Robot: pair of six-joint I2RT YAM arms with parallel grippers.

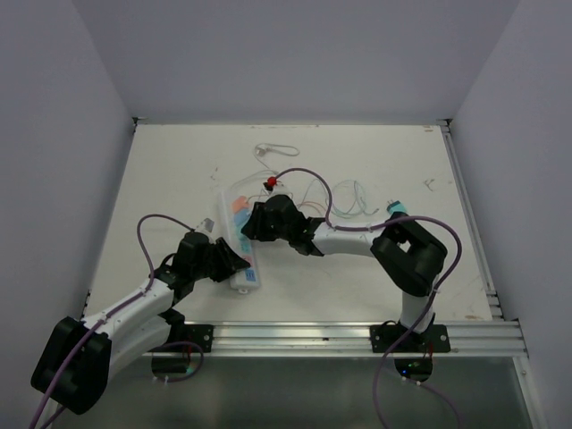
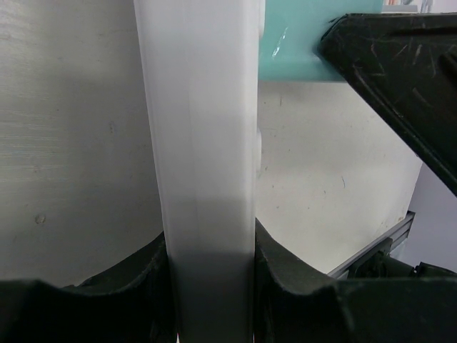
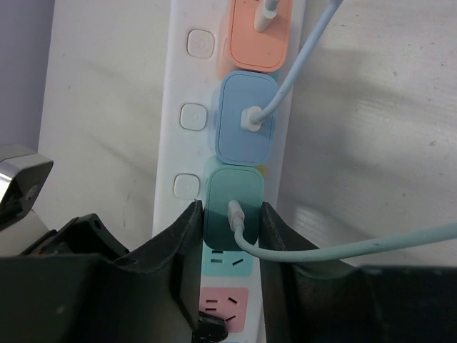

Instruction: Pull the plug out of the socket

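The socket (image 1: 234, 198) is a long white power strip lying left of the table's middle. My left gripper (image 1: 236, 260) is shut on its near end; in the left wrist view the fingers (image 2: 285, 286) clamp the strip's white edge (image 2: 207, 143). My right gripper (image 1: 253, 223) is over the strip. In the right wrist view its fingers (image 3: 182, 243) press both sides of a green plug (image 3: 234, 200) with a pale green cable (image 3: 343, 246). A blue plug (image 3: 244, 128) and an orange plug (image 3: 258, 36) sit beyond it. Empty teal (image 3: 230, 263) and pink (image 3: 225, 307) outlets lie nearer.
Thin cables (image 1: 349, 197) loop right of the strip, with a small red part (image 1: 270, 182) and a white cord loop (image 1: 275, 149) behind it. My left arm's small silver wrist camera is left of the strip. An aluminium rail (image 1: 357, 335) runs along the near edge.
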